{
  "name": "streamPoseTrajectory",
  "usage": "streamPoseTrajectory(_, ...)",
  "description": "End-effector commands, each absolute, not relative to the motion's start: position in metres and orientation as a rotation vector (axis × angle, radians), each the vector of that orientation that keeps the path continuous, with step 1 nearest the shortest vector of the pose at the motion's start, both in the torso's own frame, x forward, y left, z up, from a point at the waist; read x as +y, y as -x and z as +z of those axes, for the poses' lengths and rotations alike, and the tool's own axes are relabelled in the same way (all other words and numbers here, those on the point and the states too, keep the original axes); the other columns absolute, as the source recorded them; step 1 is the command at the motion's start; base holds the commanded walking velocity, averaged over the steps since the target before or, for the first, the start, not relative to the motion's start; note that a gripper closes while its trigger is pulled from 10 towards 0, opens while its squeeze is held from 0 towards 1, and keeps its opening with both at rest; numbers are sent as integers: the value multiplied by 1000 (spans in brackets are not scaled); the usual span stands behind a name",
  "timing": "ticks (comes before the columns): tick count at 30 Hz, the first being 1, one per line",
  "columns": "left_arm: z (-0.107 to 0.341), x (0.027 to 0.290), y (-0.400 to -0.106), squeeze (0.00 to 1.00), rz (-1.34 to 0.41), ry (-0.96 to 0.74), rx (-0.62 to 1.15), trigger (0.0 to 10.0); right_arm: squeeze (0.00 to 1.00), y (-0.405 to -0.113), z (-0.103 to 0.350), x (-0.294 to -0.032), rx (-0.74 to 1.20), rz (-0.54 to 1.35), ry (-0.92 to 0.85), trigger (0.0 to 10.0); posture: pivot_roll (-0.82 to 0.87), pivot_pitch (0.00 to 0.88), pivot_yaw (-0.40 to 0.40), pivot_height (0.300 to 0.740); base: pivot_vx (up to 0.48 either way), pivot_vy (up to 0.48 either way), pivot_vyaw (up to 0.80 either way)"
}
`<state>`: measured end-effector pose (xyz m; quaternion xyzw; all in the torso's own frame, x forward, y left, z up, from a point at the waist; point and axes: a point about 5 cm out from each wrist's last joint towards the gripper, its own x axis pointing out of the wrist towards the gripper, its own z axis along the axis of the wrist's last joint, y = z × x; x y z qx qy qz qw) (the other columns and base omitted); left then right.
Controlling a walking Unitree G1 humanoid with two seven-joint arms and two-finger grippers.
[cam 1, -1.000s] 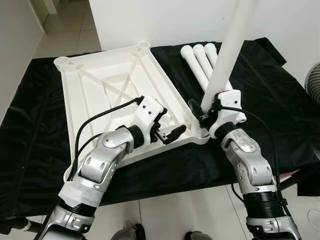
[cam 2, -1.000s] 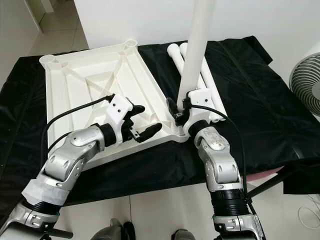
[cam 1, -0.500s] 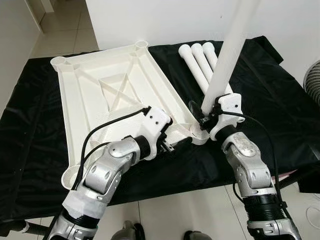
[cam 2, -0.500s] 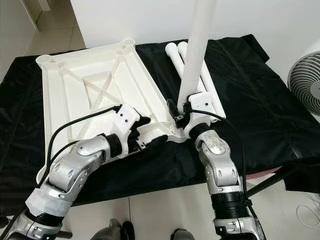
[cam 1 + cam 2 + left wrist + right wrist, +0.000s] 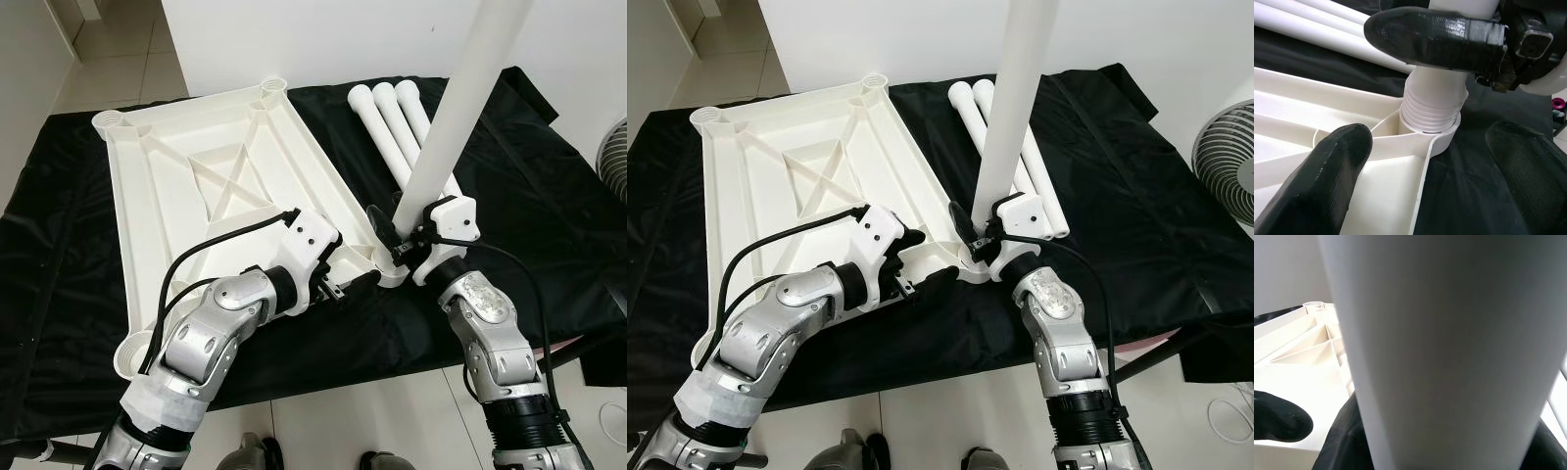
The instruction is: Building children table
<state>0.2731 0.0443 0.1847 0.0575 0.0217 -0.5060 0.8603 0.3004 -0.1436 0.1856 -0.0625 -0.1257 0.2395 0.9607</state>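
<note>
Tabletop [image 5: 196, 186], white plastic, lies underside up on the black cloth [image 5: 549, 186], near corner just ahead of both grippers. Right gripper [image 5: 400, 240] is clamped around the base of a white table leg [image 5: 460, 117], standing nearly upright with a slight tilt; its threaded end sits in the corner socket [image 5: 1442, 134], several thread rings exposed. Left gripper [image 5: 353, 286] sits at the tabletop edge just beside that socket, fingers spread, holding nothing, one finger over the rim. Likely step: screwing the leg in. To do well: keep the leg square to the socket, brace the tabletop with the left, turn without cross-threading. Three spare legs [image 5: 392, 122] lie beyond the right gripper.
</note>
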Motion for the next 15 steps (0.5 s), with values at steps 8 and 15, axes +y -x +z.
streamPoseTrajectory(8,183,45,-272,0,-1062,-120,69,10000,0,-311,145,-157,-7,378,-2,10000,-90,143,66,740,0,0,0)
streamPoseTrajectory(15,183,45,-271,0,-1060,-118,71,10000,0,-317,144,-157,15,367,-1,10000,-88,145,66,740,0,0,0)
